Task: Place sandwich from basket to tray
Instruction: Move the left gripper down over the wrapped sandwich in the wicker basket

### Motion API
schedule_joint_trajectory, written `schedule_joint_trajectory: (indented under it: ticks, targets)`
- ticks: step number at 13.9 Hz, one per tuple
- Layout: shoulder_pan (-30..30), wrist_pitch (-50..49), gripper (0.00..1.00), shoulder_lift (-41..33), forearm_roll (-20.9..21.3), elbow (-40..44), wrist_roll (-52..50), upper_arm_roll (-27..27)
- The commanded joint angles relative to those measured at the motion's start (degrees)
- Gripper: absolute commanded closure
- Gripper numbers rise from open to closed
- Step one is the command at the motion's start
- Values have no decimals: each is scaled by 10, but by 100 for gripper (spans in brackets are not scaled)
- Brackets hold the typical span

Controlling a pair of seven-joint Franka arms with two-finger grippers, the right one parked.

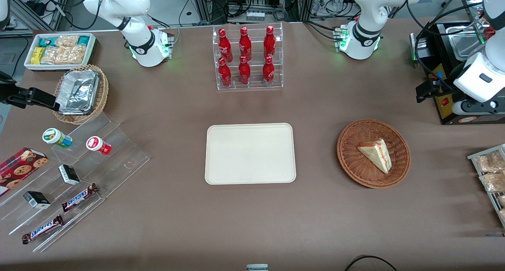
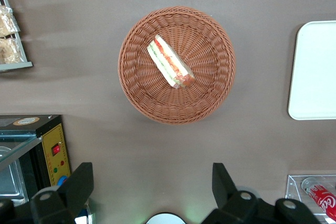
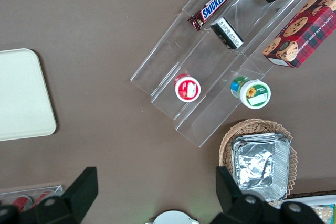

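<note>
End effector point(image 2: 152, 192) hangs wide open and empty, well above the triangular white-bread sandwich point(image 2: 170, 62) lying in the round reddish-brown wicker basket point(image 2: 210, 98).

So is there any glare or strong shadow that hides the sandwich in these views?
Front view: even light, sandwich clear in the basket, soft shadows only. Left wrist view: filling sharp, open gripper hangs above bare table. Right wrist view: foil packets glint; no sandwich.

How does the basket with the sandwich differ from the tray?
The basket is round, woven and reddish-brown; the tray is rectangular, smooth and cream. The basket holds the sandwich; the tray holds nothing. The tray is larger. Both lie flat on the table. The gripper hangs open above the table, beside the basket.
</note>
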Motion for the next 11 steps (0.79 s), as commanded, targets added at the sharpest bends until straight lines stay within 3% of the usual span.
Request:
schedule_joint_trajectory:
  ticks: [1, 6, 11]
  targets:
    - [8, -20, 0, 5, 1, 16, 5, -8]
    - [10, 14, 0, 35, 19, -3, -15, -19]
    - [10, 172, 0, 36, 16, -129, -158, -19]
